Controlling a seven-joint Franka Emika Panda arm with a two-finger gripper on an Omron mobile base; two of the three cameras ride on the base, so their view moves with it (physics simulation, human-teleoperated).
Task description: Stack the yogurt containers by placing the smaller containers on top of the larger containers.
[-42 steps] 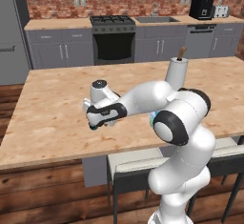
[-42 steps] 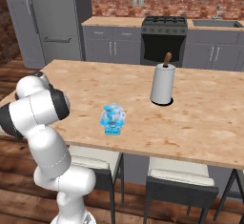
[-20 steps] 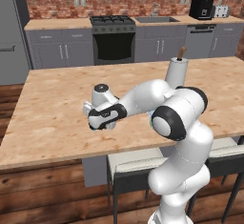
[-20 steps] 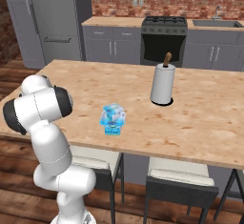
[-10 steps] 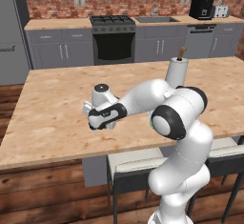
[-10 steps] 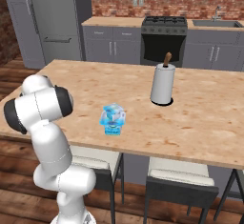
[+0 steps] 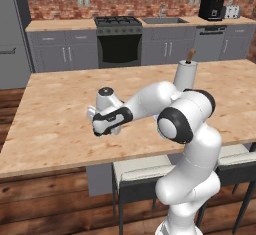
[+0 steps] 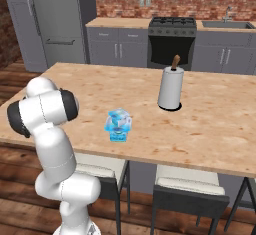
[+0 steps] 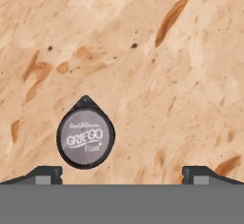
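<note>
Clear of the claw: tiny dark cup (image 9: 86,139), lid text barely legible.

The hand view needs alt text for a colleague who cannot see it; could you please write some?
Looking down on a small dark round yogurt cup with a grey "Griego" lid, sitting on a light wooden counter. The open gripper hovers above, its two dark fingertips at the bottom edge, the cup nearer the left one.

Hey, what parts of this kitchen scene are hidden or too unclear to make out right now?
- Blue containers: right base view, too small and blurry to separate the tub from the cup.
- Dark yogurt cup: hand view, top-down; its sides are hidden.
- End effector: left base view, fingers hidden under the wrist.
</note>
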